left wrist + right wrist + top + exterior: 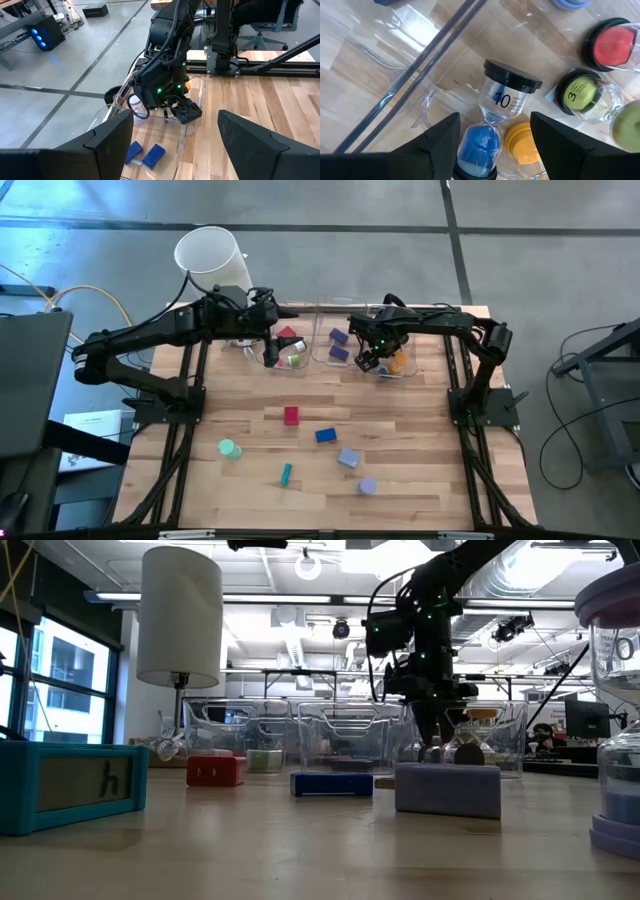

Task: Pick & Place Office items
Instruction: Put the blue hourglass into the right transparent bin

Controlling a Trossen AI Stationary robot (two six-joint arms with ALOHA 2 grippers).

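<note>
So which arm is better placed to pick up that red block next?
Probably the left arm: its jaws are open and empty, and it is nearer the red block. The right arm hangs over a blue sand timer.

Bare boards open between the red block and the bins. Up front, green roll, teal stick, and blue block crowd the near side. Both arms hang over the bins.

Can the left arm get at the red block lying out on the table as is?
Probably yes. The left hand is open and holds nothing, and the red block lies in the open with nothing beside it.
</note>
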